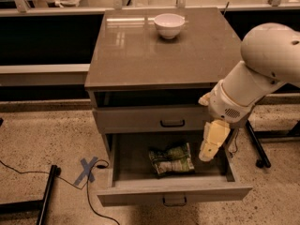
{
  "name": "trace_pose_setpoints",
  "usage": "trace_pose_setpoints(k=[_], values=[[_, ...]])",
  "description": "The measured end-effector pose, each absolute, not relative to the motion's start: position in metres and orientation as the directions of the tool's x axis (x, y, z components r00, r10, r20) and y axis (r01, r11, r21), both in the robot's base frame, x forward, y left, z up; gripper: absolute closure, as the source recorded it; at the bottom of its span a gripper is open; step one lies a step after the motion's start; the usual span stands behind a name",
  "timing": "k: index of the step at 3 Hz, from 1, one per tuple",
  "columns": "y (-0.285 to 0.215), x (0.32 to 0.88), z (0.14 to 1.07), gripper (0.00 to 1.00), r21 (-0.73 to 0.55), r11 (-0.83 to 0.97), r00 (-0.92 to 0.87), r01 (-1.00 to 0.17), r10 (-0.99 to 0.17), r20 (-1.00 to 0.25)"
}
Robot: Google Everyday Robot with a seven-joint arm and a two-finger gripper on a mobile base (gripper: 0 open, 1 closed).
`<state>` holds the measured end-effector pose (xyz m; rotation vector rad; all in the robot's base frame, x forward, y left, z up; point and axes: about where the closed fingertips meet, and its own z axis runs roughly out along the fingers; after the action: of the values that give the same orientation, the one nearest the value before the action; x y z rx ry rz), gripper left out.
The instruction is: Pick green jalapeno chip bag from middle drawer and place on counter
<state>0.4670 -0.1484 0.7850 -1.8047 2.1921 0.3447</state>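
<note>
The gripper [206,155] hangs tip-down over the right-hand part of the open middle drawer [173,194]. It sits at the end of the large pale arm [255,78], which reaches in from the right of the picture. It shows as one cream-coloured shape tilted slightly leftward at its lower end. Whether it is open or closed cannot be told from this view. Nothing is in its grasp, and its tip does not appear to touch anything. A narrow strip of bare drawer floor shows between the tip and the bag.

The green jalapeno chip bag [172,160] lies crumpled on the floor of the middle drawer, roughly at its centre, just to the left of the gripper's tip. The drawer is pulled well out from the cabinet, its small dark loop handle at the middle of the front panel.

Above it, a second drawer [140,120] is closed flush, with a similar handle, and over that there is a dark open recess under the top slab.

The counter [154,55] is glossy and carries a white bowl [169,25] standing upright near its back edge, well apart from the arm.

On the speckled floor to the left of the cabinet there is a blue tape cross [87,169], with a thin dark cable [28,174] running past it.
</note>
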Motion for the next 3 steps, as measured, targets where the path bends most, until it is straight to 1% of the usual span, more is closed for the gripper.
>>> trace_pose_setpoints(k=[1, 2, 3], values=[[-0.16, 0.485, 0.742, 0.0, 0.055, 0.287, -0.284, -0.956, -0.867, -0.41], [-0.176, 0.503, 0.691, 0.0, 0.059, 0.369, -0.351, -0.928, -0.808, -0.474], [-0.176, 0.502, 0.691, 0.0, 0.059, 0.368, -0.351, -0.928, -0.808, -0.473]])
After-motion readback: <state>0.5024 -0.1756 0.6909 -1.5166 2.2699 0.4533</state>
